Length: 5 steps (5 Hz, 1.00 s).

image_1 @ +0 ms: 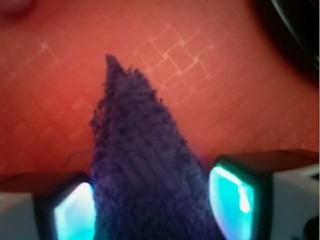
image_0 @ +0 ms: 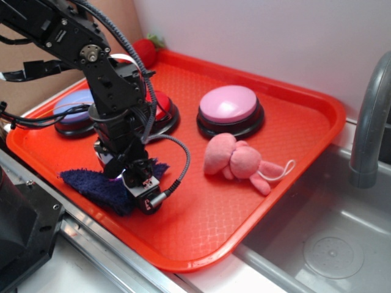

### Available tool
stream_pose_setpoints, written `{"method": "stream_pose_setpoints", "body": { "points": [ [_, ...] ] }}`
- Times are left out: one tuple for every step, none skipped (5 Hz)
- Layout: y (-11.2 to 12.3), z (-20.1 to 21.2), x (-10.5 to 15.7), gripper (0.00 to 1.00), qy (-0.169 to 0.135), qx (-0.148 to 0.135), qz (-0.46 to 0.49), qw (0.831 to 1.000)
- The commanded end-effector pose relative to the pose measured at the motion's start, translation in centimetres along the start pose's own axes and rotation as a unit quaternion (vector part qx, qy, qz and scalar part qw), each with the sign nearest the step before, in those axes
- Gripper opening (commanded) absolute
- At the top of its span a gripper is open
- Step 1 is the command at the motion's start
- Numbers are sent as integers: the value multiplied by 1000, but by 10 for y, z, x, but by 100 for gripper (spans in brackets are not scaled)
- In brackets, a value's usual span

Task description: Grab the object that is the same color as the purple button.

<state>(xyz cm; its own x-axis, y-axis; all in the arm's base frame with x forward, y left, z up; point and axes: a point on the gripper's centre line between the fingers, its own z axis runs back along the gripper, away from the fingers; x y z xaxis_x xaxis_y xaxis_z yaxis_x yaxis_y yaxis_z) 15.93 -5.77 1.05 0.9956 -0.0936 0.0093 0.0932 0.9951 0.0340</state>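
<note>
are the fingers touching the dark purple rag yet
Touching. In the wrist view the rag fills the space between both fingers, its sides pressed against their pads with no tray visible between cloth and pad.

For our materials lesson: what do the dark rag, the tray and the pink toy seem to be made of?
Rag: terry cloth, seemingly; fuzzy looped pile, frayed edge.
Tray: probably moulded plastic; glossy red with an embossed diamond texture.
Pink toy: soft plush fabric, matte, with a cord loop.
</note>
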Motion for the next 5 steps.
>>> {"method": "stream_pose_setpoints", "body": {
  "points": [
    [2, 3, 1, 0, -7, -3, 15, 1000],
    [8, 13, 1, 0, -10, -8, 44, 999],
    [13, 25, 2, 0, -13, -7, 71, 997],
    [16, 38, 2, 0, -20, -11, 84, 996],
    [19, 67, 4, 0, -31, -12, 108, 994]
  ]
}}
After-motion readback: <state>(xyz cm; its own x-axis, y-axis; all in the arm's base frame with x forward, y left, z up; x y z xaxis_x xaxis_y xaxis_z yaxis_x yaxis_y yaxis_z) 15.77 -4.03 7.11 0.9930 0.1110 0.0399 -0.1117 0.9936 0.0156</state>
